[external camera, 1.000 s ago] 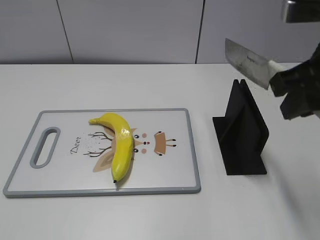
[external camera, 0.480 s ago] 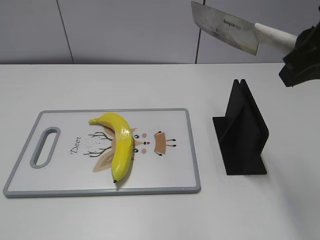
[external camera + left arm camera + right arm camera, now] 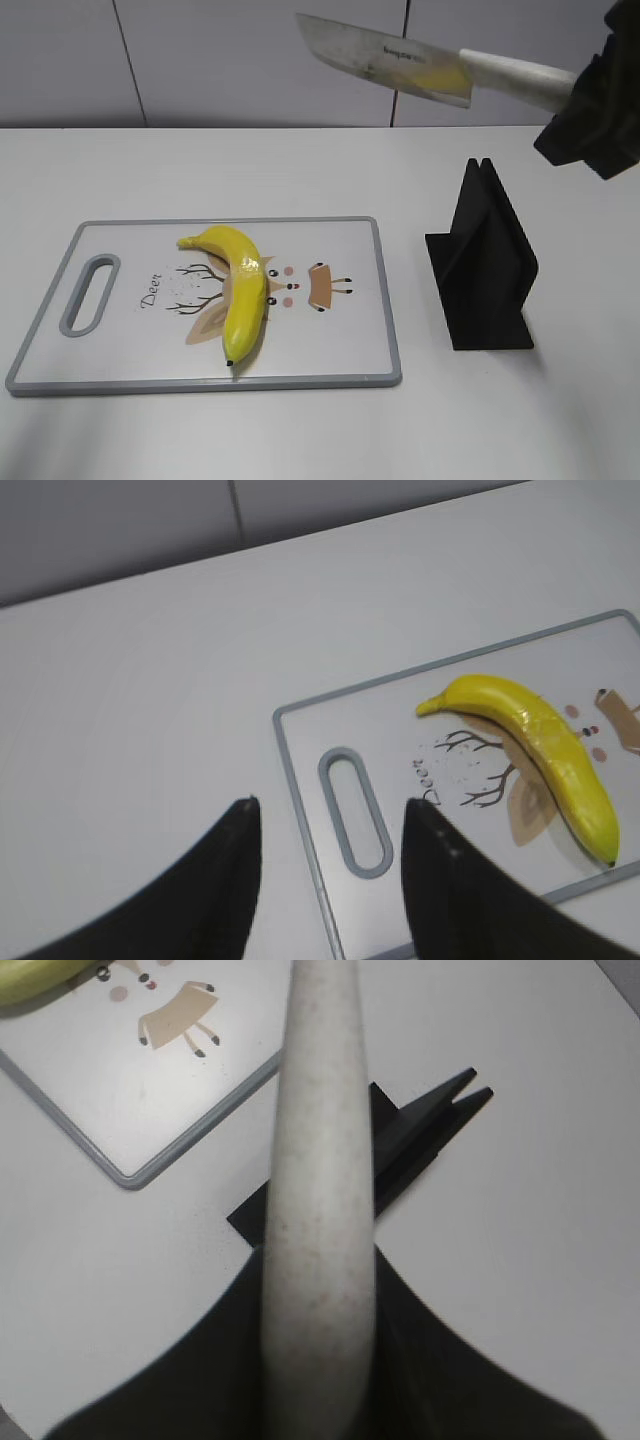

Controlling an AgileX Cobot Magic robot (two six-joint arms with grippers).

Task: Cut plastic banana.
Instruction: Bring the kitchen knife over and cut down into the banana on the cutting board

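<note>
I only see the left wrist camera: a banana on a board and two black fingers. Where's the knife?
Observer: The knife is up in the air, right of the cutting board, held by the right gripper by its pale handle.
Operator: Is it touching the banana?
Observer: No. The blade hangs well above the table, apart from the plastic banana.
Operator: What's under the knife hand?
Observer: A black knife stand, empty, on the table right of the board.
Operator: And my fingers?
Observer: The left gripper is open, holding nothing, off to the left of the board.
</note>
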